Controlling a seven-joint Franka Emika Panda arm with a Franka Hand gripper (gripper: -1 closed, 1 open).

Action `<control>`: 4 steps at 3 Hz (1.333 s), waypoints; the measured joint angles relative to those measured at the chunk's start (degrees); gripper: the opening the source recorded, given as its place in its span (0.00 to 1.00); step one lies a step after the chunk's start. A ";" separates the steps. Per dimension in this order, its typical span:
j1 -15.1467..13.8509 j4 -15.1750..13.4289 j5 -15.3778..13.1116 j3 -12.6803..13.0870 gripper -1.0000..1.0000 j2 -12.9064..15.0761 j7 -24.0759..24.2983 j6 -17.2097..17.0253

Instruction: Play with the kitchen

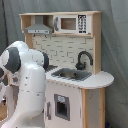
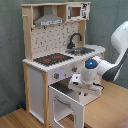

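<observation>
A: One tall toy kitchen (image 1: 70, 65) of white panels and light wood fills both exterior views. In the first exterior view it stands right of centre, before a grey curtain (image 1: 115, 45).

B: What sits on it?

A: A grey hood (image 2: 49, 20) and a white microwave (image 1: 70, 24) up top. On the worktop, a black curved faucet (image 1: 83, 59) beside a metal sink (image 1: 71, 74), and a black stovetop with red rings (image 2: 52, 59) toward the second exterior view's left.

B: And the robot?

A: A white arm (image 1: 27, 82) covers the kitchen's lower part on the first exterior view's left. In the second exterior view it reaches in from the right, its wrist with a blue light (image 2: 90, 63) just in front of the knob panel.

B: The oven door?

A: The white windowed door (image 2: 65, 102) is swung open to the side, below the wrist.

B: Is the claw (image 2: 76, 81) clenched or released?

A: Released; it sits low by the open oven. The kitchen stands on a wooden floor (image 2: 15, 120).
</observation>
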 joint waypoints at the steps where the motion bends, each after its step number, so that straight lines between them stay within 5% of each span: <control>1: -0.53 0.08 0.93 1.06 1.00 -1.50 -0.22 -2.28; 4: -1.77 2.58 3.43 6.06 1.00 -9.43 0.27 -16.21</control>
